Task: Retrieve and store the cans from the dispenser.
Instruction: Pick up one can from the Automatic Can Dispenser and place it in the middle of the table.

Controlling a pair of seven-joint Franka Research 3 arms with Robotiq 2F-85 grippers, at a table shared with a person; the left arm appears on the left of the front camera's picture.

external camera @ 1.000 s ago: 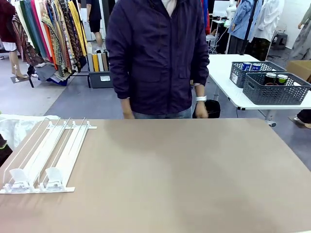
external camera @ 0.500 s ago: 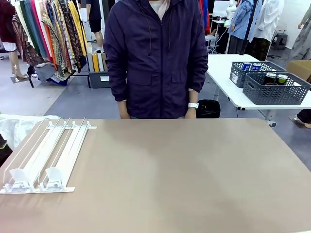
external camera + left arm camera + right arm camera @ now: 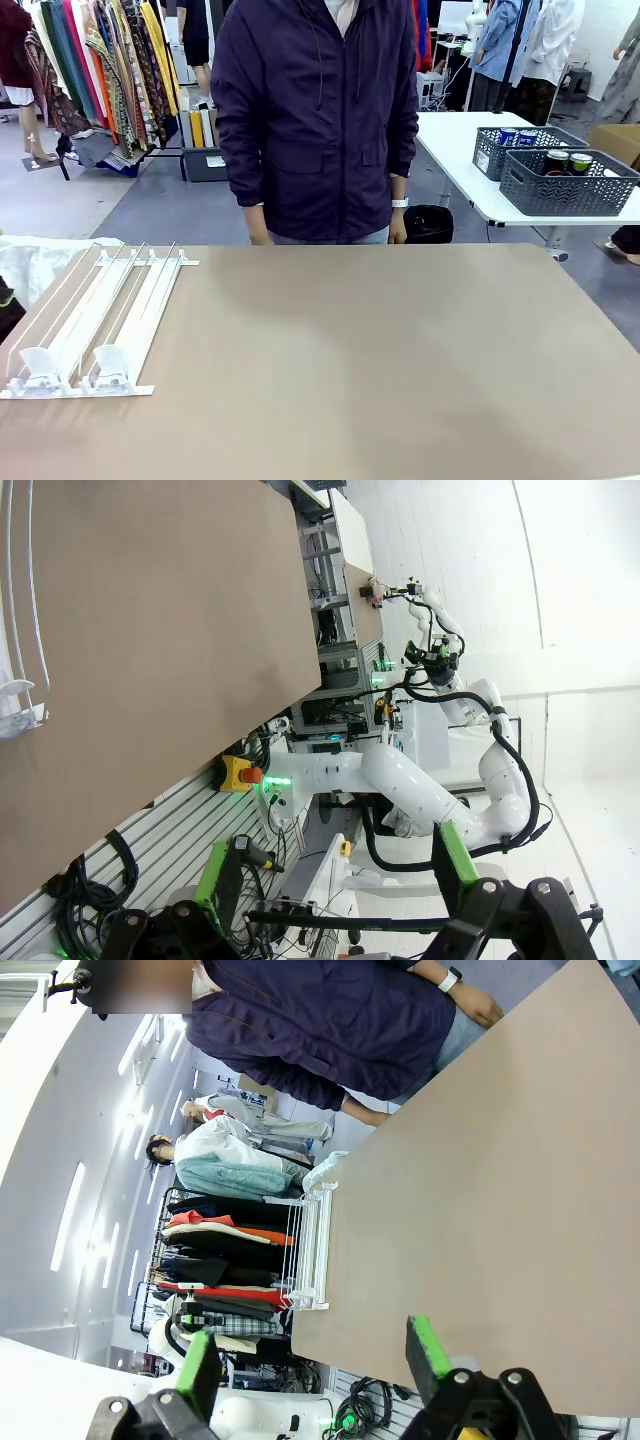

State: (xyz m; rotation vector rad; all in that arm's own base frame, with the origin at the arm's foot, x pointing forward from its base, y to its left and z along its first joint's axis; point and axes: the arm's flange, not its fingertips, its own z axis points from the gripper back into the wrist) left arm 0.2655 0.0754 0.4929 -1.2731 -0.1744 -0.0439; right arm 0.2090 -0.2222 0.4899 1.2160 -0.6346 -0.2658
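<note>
Front view: the dispenser (image 3: 95, 320) lies flat at the left end of the brown table (image 3: 380, 370), rails running from the near edge toward the far side, two white pusher blocks (image 3: 75, 368) at the near end, lanes bare. The cans (image 3: 567, 160) stand well apart from it — in two grey lattice baskets (image 3: 565, 185) on a white side table (image 3: 470, 165) at the far right, behind the main table. Blue cans with white print in the farther basket, black ones with green tops in the nearer one; print too small to read. A white label on the farther basket, also not readable.

Behind the far edge of the table, a person in a dark purple jacket (image 3: 318, 120), arms hanging down, a white wristband on one wrist. Clothes rack (image 3: 100, 70) at the far left.

Left wrist view: left gripper (image 3: 330, 885) over the near table edge, green-padded fingers (image 3: 455, 855) spread wide, nothing between them; the end of the dispenser (image 3: 22, 695) seen far off at the picture's left edge.

Right wrist view: right gripper (image 3: 312, 1360) with fingers wide apart as well, nothing held; the dispenser (image 3: 310, 1250) at the far corner of the table, well away from the fingers. Nothing on the table between grippers and dispenser.
</note>
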